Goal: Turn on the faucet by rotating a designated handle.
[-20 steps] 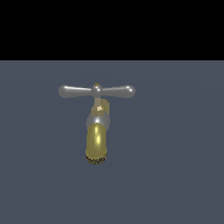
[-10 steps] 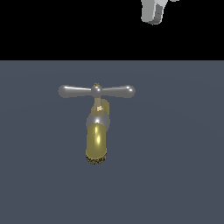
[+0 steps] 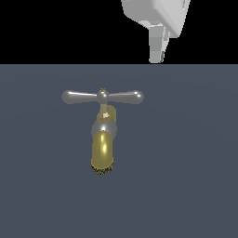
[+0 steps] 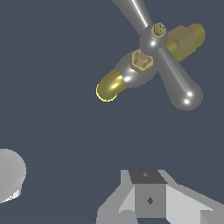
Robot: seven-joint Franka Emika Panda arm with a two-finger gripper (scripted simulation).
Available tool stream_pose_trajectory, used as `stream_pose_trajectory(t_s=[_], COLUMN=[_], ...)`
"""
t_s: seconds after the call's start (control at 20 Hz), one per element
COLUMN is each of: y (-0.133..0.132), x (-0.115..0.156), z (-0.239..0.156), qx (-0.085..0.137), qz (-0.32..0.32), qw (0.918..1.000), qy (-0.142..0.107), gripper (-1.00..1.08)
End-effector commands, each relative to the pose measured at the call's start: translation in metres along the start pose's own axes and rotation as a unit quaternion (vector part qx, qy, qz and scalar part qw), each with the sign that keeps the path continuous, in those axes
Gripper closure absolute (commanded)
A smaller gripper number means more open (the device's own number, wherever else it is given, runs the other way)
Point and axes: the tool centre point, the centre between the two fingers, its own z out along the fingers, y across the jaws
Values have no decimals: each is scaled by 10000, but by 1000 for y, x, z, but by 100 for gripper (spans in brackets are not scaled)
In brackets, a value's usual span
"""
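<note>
Both views show a brass hex nut (image 4: 141, 61) behind the slim silver crossbar handle (image 3: 102, 96); the white gripper (image 3: 157, 44) is at two o'clock, its jaws' state I cannot tell.

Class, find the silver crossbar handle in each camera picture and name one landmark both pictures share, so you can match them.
Exterior view: the handle lies level, left of centre, above the golden spout.
Wrist view: the handle runs diagonally through the upper right corner, one arm cut off by the edge.
Shared landmark: the golden spout beneath the hub.
</note>
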Motion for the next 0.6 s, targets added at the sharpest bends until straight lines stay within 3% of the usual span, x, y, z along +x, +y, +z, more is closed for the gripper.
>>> stream_pose_trajectory(t_s=[0.0, 0.55], y=[7, 32], x=[2, 18], z=[12, 62], qx=[-1, 9], qz=[-317, -1604], qw=[9995, 9870], qy=[-10, -46], gripper=[108, 108])
